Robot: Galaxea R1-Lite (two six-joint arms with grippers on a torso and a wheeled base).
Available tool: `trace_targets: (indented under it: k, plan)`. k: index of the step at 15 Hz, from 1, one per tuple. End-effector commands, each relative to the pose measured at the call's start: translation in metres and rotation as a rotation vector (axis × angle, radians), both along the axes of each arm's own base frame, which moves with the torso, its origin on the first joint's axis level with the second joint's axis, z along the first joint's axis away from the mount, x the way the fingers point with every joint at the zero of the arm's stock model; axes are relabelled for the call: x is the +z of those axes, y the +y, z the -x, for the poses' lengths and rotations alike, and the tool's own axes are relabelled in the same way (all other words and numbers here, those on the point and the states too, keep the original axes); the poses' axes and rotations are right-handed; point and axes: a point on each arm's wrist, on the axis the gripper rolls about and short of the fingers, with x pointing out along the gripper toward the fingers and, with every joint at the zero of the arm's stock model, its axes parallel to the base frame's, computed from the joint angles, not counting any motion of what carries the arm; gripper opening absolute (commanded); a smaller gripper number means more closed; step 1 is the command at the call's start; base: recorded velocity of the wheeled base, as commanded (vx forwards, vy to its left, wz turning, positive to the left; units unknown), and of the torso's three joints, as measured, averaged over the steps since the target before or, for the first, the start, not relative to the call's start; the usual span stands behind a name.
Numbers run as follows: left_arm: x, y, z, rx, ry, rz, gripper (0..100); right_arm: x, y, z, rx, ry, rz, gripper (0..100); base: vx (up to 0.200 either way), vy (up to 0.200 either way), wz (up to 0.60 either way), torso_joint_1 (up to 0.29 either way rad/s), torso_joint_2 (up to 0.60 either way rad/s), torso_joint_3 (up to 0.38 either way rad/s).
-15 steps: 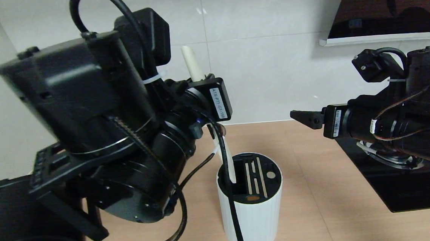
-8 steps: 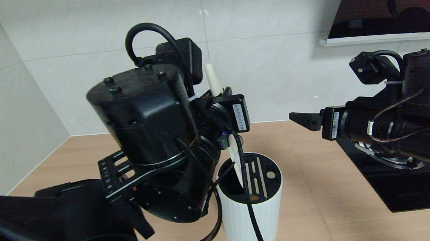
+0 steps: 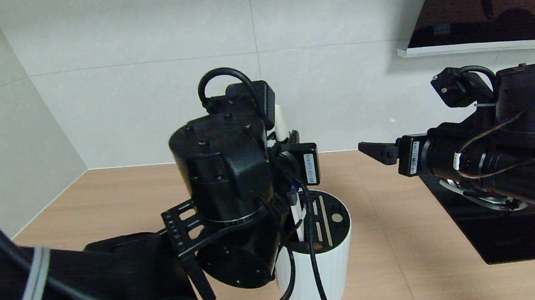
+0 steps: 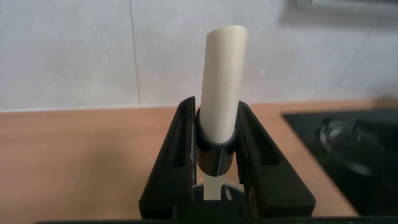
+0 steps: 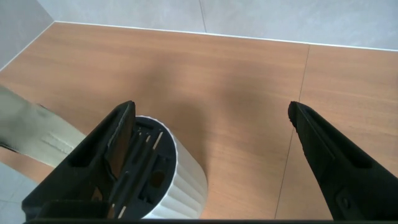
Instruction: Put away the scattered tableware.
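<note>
A white cylindrical holder (image 3: 324, 259) with a black slotted top stands on the wooden counter (image 3: 124, 193). My left gripper (image 3: 289, 141) hangs right above it, shut on a cream-handled utensil (image 3: 280, 121) held upright. The utensil's pale lower end (image 3: 298, 212) reaches down into the holder's large opening. In the left wrist view the black fingers (image 4: 184, 134) of my left gripper (image 4: 217, 127) clamp the cream handle (image 4: 222, 74) at its dark collar. My right gripper (image 3: 374, 151) hovers open to the right of the holder, higher than its top. The right wrist view shows my right gripper (image 5: 211, 112) with its jaws wide apart over bare counter, the holder (image 5: 183, 186) off to the left.
A black cooktop (image 3: 514, 238) is set into the counter at the right, under my right arm. A dark range hood (image 3: 479, 8) hangs on the tiled wall above it. Bare counter lies to the left of and behind the holder.
My left arm has moved down and to the right, lowering the utensil deeper into the holder. The right arm has barely shifted.
</note>
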Motion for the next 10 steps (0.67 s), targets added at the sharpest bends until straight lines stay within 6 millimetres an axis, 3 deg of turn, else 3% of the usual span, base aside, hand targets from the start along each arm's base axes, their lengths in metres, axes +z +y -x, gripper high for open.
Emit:
trace_targets:
  k: [1, 7, 10]
  plan:
    - [-0.02, -0.007, -0.003, -0.004, 0.035, -0.05, 0, -0.001, 0.0, -0.001, -0.001, 0.003, 0.0, 100, 0.0, 0.0, 0.0, 0.0, 0.0, 0.0]
    - [-0.055, -0.02, 0.002, -0.037, 0.097, -0.143, 0, -0.002, 0.001, -0.001, -0.001, 0.006, 0.004, 100, 0.0, 0.0, 0.0, 0.0, 0.0, 0.0]
    - [-0.06, -0.019, 0.003, -0.04, 0.106, -0.157, 0, -0.003, 0.001, -0.002, -0.001, 0.01, 0.006, 100, 0.0, 0.0, 0.0, 0.0, 0.0, 0.0]
